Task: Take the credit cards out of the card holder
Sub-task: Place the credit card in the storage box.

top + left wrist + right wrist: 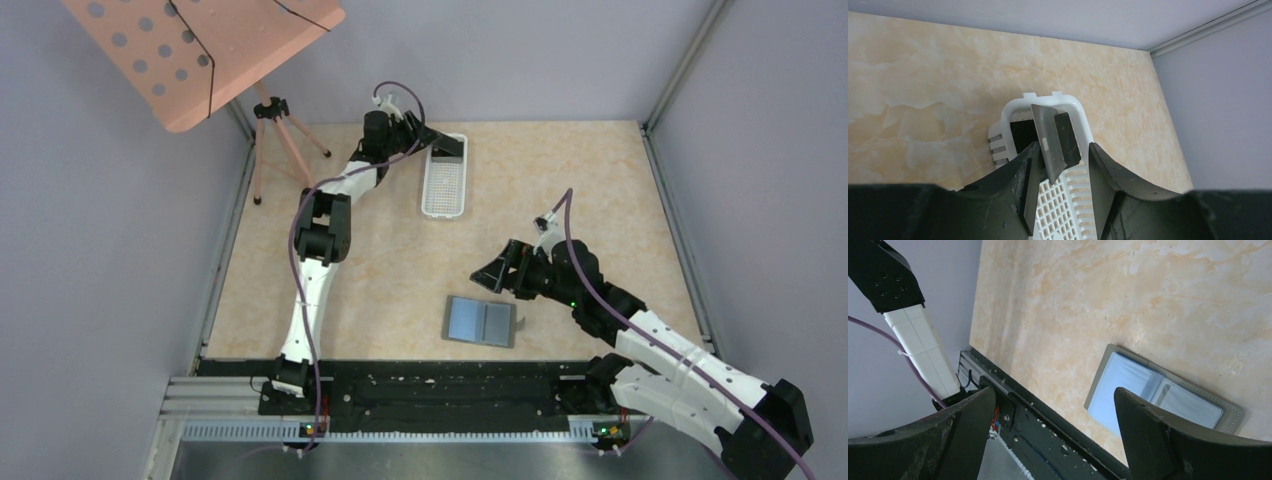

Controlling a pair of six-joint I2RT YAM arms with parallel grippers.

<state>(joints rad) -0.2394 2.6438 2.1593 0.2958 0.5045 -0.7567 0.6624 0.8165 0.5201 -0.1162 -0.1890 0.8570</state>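
The grey card holder [480, 320] lies open and flat near the table's front edge, its blue-grey pockets [1128, 377] facing up. My right gripper [495, 272] hovers just above and behind it, open and empty [1053, 395]. My left gripper [430, 140] is over the far end of the white perforated basket [445, 190]. Its jaws stand apart [1064, 148]. A grey credit card [1048, 140] leans on edge against the left finger, clear of the right one. A darker card [1069, 135] lies in the basket beneath it. The grey card is above the basket's floor [1068, 205].
A pink perforated board [200, 50] on a tripod [275, 130] stands at the back left. Grey walls enclose the table on three sides. A black rail [430, 390] runs along the near edge, just in front of the card holder.
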